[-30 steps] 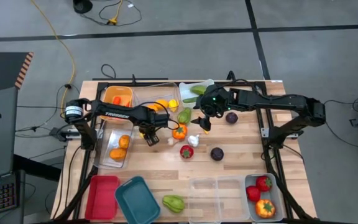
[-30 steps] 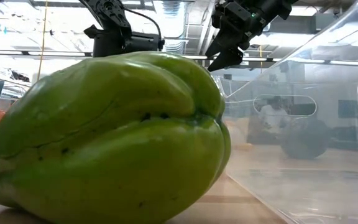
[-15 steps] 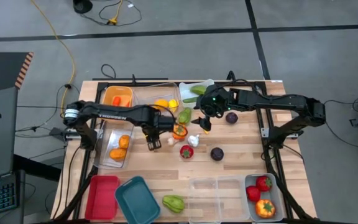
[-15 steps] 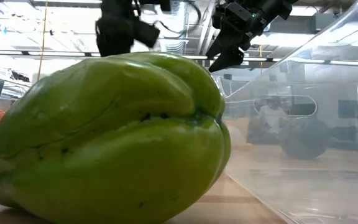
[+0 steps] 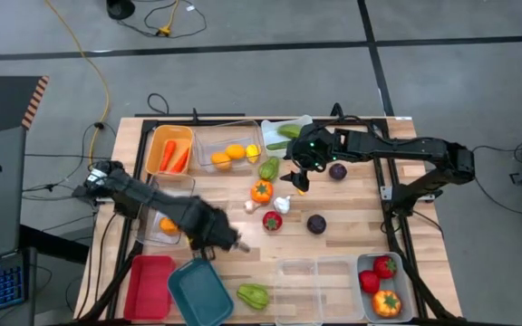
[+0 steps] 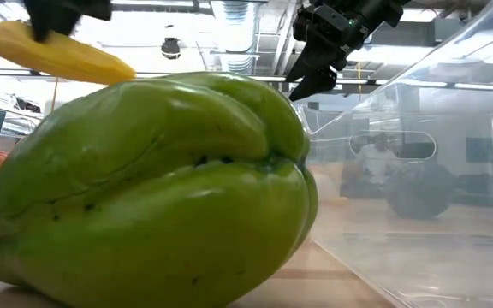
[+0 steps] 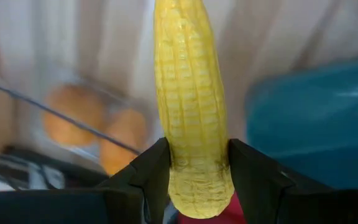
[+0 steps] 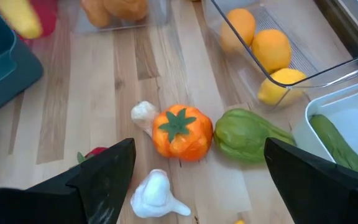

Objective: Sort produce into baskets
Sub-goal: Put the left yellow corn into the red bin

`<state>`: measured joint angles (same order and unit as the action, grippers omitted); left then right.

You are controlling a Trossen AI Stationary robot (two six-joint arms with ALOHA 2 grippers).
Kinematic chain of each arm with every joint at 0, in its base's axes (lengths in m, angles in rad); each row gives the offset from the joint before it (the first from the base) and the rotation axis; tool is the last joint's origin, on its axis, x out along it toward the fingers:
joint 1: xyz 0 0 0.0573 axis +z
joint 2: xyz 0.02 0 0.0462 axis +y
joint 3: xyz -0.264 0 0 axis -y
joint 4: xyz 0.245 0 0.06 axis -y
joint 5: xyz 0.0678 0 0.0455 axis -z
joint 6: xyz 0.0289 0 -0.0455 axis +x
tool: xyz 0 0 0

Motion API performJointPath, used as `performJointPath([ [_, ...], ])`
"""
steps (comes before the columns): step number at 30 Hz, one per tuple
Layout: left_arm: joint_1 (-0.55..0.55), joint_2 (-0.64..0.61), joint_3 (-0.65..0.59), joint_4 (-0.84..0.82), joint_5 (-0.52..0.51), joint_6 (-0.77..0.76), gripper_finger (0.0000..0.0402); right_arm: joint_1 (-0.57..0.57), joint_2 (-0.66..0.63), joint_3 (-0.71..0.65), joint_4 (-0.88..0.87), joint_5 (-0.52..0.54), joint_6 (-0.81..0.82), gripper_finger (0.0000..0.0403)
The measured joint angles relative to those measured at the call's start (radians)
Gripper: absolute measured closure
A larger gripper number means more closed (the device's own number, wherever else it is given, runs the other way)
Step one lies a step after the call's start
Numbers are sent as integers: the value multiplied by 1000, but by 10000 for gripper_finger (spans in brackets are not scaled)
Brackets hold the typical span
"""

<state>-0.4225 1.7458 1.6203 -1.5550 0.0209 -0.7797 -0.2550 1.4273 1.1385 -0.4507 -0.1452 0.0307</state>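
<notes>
My left gripper point(image 5: 217, 242) is near the table's near-left part, beside the teal basket point(image 5: 198, 292), shut on a yellow corn cob point(image 7: 188, 93). The cob also shows in the low view point(image 6: 58, 53). My right gripper point(image 5: 295, 177) is open and empty above the table's middle. Below it lie an orange tomato-like toy point(image 8: 180, 132), white garlic point(image 8: 157, 194) and a green squash point(image 8: 248, 135). Oranges and a lemon lie in a clear basket point(image 5: 229, 145), carrots in the orange basket point(image 5: 170, 149). My left gripper pinches one end of the corn cob point(image 7: 194, 183) between its two fingers. The cob runs crosswise to the fingers. It is lifted clear of the table and tilts in the low view, its free end point(image 6: 116, 74) lower.
A red basket point(image 5: 149, 286) stands by the teal one. Clear baskets point(image 5: 315, 290) and a pale one with red and orange produce point(image 5: 383, 288) line the near edge. A big green squash point(image 5: 254, 294) lies there too. A red toy point(image 5: 272, 220) and two purple ones point(image 5: 316, 224) lie mid-table.
My left gripper has swung fast from the table's middle, by the orange tomato-like toy, toward the near-left, ending beside the teal basket. The corn cob now shows high in the low view. My right gripper has kept still.
</notes>
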Motion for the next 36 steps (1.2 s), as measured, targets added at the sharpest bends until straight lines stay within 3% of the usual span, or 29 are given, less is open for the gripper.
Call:
performJointPath([
  [13, -402, 0, 0, -5, 79, -594, 258, 0, 0, 0, -37, 0, 140, 21],
  [24, -627, 1, -40, 16, 76, -1206, 258, 13, 0, 0, -36, -2, 156, 21],
  [28, -659, 2, -56, 31, 84, -1265, 258, 19, 0, 0, -36, -2, 156, 21],
  [36, -663, 2, -55, 43, 106, -1237, 245, 19, 0, 0, -36, -3, 156, 21],
])
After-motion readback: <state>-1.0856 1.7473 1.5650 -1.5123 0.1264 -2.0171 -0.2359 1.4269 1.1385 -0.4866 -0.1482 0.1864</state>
